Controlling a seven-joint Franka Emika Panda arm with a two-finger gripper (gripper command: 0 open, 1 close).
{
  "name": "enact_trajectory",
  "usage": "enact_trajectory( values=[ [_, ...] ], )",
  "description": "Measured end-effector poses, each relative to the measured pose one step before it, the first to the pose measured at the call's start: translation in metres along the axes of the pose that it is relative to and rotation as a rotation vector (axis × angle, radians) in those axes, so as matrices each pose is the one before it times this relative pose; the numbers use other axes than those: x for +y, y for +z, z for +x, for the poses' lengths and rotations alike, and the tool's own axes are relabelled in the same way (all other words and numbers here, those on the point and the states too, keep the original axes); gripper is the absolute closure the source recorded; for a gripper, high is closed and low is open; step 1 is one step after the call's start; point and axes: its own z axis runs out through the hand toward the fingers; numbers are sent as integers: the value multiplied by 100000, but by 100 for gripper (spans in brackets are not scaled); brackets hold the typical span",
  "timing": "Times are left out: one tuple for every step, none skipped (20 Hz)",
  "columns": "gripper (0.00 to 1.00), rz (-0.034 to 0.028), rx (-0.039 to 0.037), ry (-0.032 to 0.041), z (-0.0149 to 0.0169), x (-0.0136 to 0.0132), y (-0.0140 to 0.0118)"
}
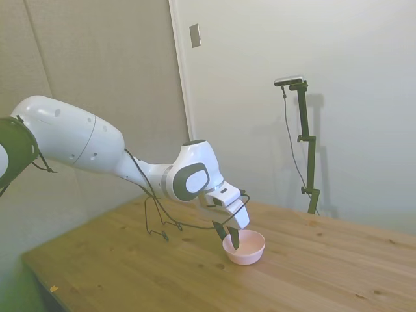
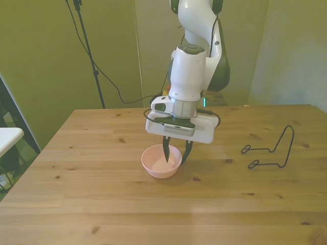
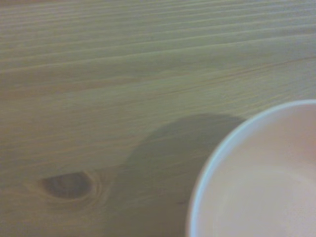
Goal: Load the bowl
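A white robot arm's gripper [image 2: 177, 151] reaches down over the pale pink bowl [image 2: 157, 167] near the middle of the wooden tabletop [image 2: 102, 204], its dark fingers [image 2: 166, 150] drawn to a narrow gap astride the bowl's rim, one inside and one outside. In the front view a thin dark wire rack [image 2: 271, 151] stands well apart at the bowl's 3 o'clock. The wrist view shows the bowl's pale rim [image 3: 212, 163] beside a dark knot [image 3: 66, 184] in the wood.

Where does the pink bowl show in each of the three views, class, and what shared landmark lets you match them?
Side view: bowl on the table right of centre, under the gripper.
Front view: bowl at centre, below the gripper, wire rack off to the front view's right.
Wrist view: only part of its rim shows.
Shared landmark: the pale rim.
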Motion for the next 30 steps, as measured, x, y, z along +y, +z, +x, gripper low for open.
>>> enact_trajectory(
  values=[
    [100,4,-22,73,7,28,24],
    [100,69,8,82,5,27,28],
    [100,151,68,76,-1,30,42],
    [100,265,143,81,-4,31,53],
    [100,307,93,117,-24,34,73],
    [100,223,-97,201,-47,35,82],
    [100,207,-199,295,-18,10,26],
    [100,580,-333,591,16,-26,-55],
    [100,659,-46,448,42,-47,-142],
    [100,572,-97,351,25,-40,-199],
    [100,679,8,83,12,-75,-317],
    [100,739,103,-100,0,-93,-384],
    [100,974,-33,-148,-31,-130,-450],
    [100,1435,-501,154,-72,-183,-489],
    [100,1601,-603,5,-139,-241,-576],
    [100,1955,-818,-72,-262,-336,-745],
    [100,2686,-1404,-510,-501,-547,-1012],
    [100,2860,-1597,-782,-719,-681,-1229],
    [100,2767,-2165,-1244,-965,-737,-1342],
    [100,2553,-2495,-1109,-1216,-793,-1406],
    [100,2582,-2833,-1504,-1335,-819,-1410],
    [100,2310,-2575,-1349,-1389,-781,-1329],
    [100,2334,-2615,-1456,-1544,-792,-1219],
    [100,2156,-2122,-1357,-1390,-704,-1001],
    [100,1992,-2078,-1068,-1290,-677,-853],
    [100,1699,-1948,-748,-1172,-667,-641],
    [100,1626,-2613,-617,-1043,-589,-362],
    [100,1109,-2576,-652,-817,-414,-161],
    [100,587,-3571,-2261,-1132,-496,49],
    [100,292,-482,-302,-75,-22,70]
  ],
)
